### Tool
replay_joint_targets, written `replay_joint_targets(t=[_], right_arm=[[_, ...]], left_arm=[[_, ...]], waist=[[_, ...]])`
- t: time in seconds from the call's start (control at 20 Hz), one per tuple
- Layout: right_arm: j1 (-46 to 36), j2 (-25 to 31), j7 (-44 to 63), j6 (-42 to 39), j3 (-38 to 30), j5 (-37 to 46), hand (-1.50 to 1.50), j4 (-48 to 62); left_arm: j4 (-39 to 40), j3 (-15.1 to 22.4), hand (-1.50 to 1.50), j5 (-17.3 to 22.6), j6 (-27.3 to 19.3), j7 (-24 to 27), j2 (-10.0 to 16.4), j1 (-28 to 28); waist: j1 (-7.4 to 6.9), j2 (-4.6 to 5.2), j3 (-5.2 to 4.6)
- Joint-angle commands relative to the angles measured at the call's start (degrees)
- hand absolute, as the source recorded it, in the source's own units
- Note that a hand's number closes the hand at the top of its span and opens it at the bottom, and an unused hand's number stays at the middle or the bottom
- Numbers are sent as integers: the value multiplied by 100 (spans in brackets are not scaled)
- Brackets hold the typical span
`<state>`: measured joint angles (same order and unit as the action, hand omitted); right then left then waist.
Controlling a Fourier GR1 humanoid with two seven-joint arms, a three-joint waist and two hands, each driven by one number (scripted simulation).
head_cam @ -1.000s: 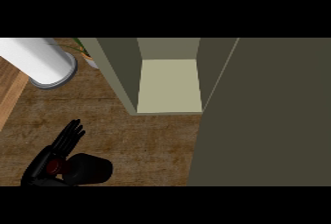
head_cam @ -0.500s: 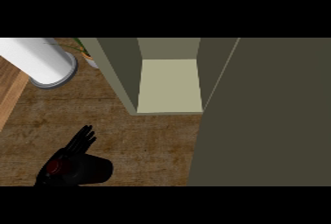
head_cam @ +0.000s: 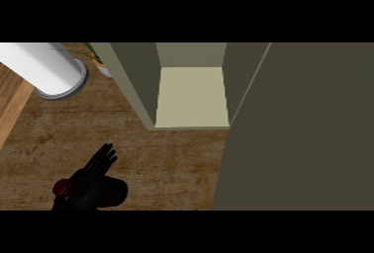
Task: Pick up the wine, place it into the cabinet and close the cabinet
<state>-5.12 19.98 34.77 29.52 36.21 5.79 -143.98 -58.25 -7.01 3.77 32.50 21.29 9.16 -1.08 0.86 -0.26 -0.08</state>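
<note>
The wine bottle point(head_cam: 111, 191) sits at the lower left of the wooden counter, a dark rounded shape with a dark red part point(head_cam: 63, 187) at its left end. My left hand point(head_cam: 91, 173) is behind it, fingers straight and pointing up the view toward the cabinet; the bottle hides part of the hand. The cabinet point(head_cam: 191, 96) stands open beyond it, with a pale bare shelf inside. Its door point(head_cam: 300, 128) is swung out and fills the right side of the view. My right hand does not show.
A white cylinder point(head_cam: 45, 69) lies at the upper left, and a small potted plant point(head_cam: 96, 60) stands beside the cabinet's left wall. A lighter wooden strip point(head_cam: 11, 108) runs along the left edge. Brown counter point(head_cam: 175, 163) lies between hand and cabinet.
My left hand's fingers have swung to the right. The bottle has not moved.
</note>
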Motion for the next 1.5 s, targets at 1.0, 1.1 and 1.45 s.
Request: replay_joint_targets(t=[1.0,1.1,1.45], right_arm=[[609,410,-377,181,323,335,-150,-848],[381,332,8,268,288,401,-150,-1014],[768,499,-369,81,173,248,-150,-1006]], left_arm=[[78,-334,150,-272,-1278,2032,-614,-95],[-392,-249,150,-222,-1460,1556,-722,80],[-492,7,150,-40,-981,1432,-810,-19]], waist=[[-26,-9,6],[-45,-14,5],[-40,3,8]])
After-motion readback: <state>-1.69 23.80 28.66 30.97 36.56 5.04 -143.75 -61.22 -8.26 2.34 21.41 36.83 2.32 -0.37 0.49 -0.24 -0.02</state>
